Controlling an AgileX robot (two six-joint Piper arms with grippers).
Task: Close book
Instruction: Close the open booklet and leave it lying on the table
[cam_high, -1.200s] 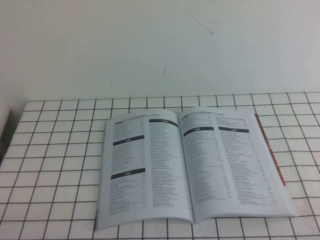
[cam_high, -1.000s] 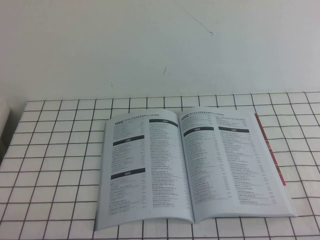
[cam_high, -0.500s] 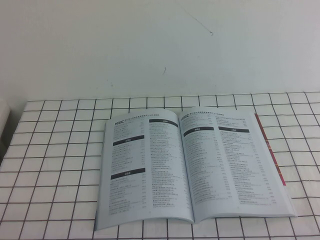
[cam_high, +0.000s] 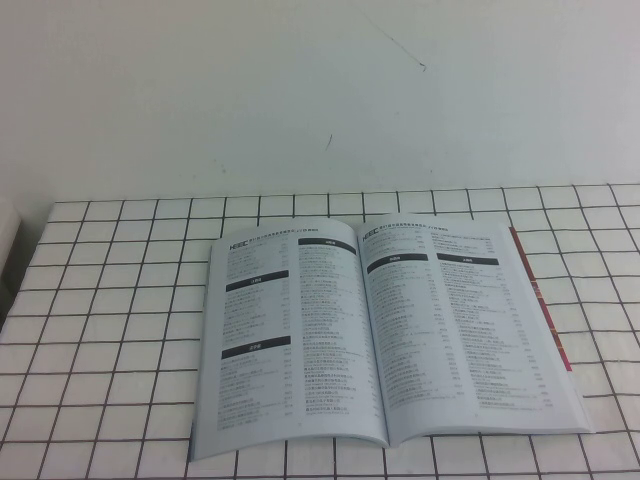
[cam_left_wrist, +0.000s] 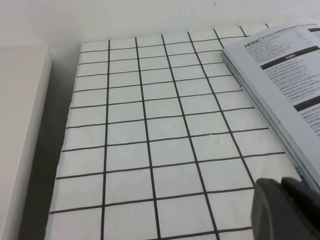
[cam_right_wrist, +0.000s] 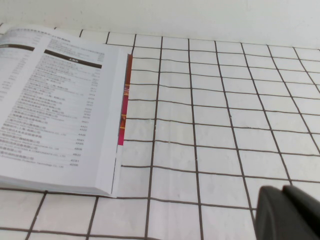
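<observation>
White tabletop with black grid (cam_high: 110, 300); white printed paperback book (cam_high: 380, 330) lying open, flat, at its centre. Dark left gripper (cam_left_wrist: 286, 210) apparently near the book's left edge, dark right gripper (cam_right_wrist: 290, 212) off its right side. How far either gripper is open cannot be told.

You see your left gripper (cam_left_wrist: 283, 209) only as a dark rounded tip in its wrist camera, held raised on the left side. Your right gripper (cam_right_wrist: 287, 212) shows the same way, raised on the right side.

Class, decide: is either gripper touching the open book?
Apart. High view shows the book untouched; left gripper and right gripper hover off its sides.
</observation>
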